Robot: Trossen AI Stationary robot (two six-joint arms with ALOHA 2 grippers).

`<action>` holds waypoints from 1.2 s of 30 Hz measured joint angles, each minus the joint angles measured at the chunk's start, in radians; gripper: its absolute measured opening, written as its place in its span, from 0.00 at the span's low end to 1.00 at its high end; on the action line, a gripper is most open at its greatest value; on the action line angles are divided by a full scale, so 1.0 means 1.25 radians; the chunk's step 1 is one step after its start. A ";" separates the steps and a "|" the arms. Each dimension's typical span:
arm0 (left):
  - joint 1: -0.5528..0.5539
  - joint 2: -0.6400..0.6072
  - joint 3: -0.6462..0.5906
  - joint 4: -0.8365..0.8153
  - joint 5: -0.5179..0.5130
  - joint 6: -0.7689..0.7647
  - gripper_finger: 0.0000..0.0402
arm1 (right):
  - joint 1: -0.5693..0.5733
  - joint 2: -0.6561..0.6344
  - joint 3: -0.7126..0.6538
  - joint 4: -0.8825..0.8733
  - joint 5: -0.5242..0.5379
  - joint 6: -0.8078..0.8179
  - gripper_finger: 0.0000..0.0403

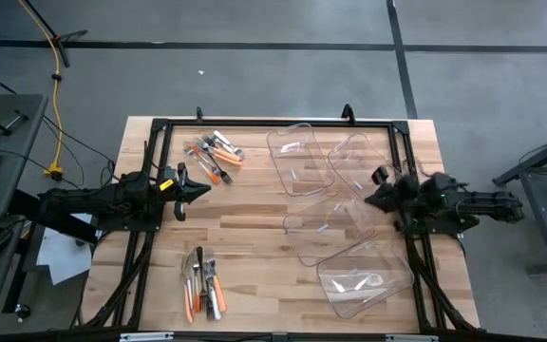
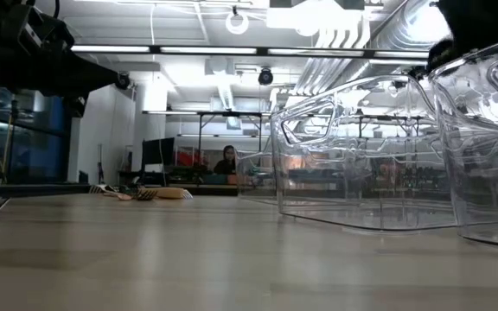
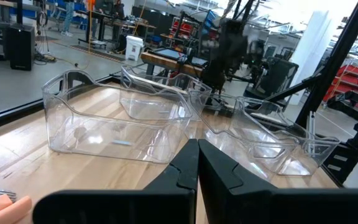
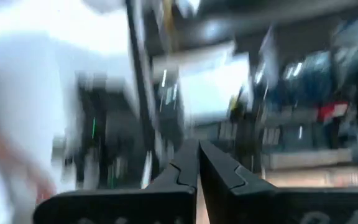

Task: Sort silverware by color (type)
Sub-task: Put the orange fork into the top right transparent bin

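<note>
Two silverware piles point(image 1: 215, 150) point(image 1: 203, 282) flank the closed, empty left end effector point(image 1: 200, 189), nearer than the closed, empty right end effector point(image 1: 369, 199)

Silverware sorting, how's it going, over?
Left gripper and right gripper shut, empty. Silverware in two piles, unsorted. Clear bins empty. Nothing blocking.

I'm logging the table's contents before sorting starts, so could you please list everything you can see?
Silverware, far pile: several pieces, orange, white and metal handles, far left of table.
Silverware, near pile: several pieces, same colours, near left edge.
Clear bins: four, transparent, right half of table, all empty.
Table: one, light wood.
Person: one, seated far behind the table in the low view.
Left gripper: shut, empty, between the two piles.
Right gripper: shut, empty, among the bins.
</note>
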 joint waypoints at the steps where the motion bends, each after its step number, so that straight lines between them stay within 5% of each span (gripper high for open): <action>1: 0.000 0.000 0.000 0.000 0.000 0.000 0.00 | 0.000 0.000 0.000 0.057 0.051 0.045 0.00; 4: 0.000 0.000 0.000 0.000 0.000 0.000 0.00 | -0.001 0.000 0.000 0.158 0.199 0.182 0.00; 6: 0.000 0.000 0.000 0.000 0.000 0.000 0.00 | 0.000 0.005 0.004 0.166 0.227 0.217 0.00; 16: 0.000 0.000 0.000 0.000 0.000 0.000 0.00 | 0.000 0.270 0.207 0.152 0.166 0.136 0.00; 26: 0.000 0.000 0.000 0.000 0.000 0.000 0.00 | 0.000 0.592 0.479 -0.148 0.164 -0.024 0.00; 36: 0.000 0.000 0.000 0.001 0.000 0.000 0.00 | -0.013 0.698 0.580 -0.183 0.174 -0.089 0.00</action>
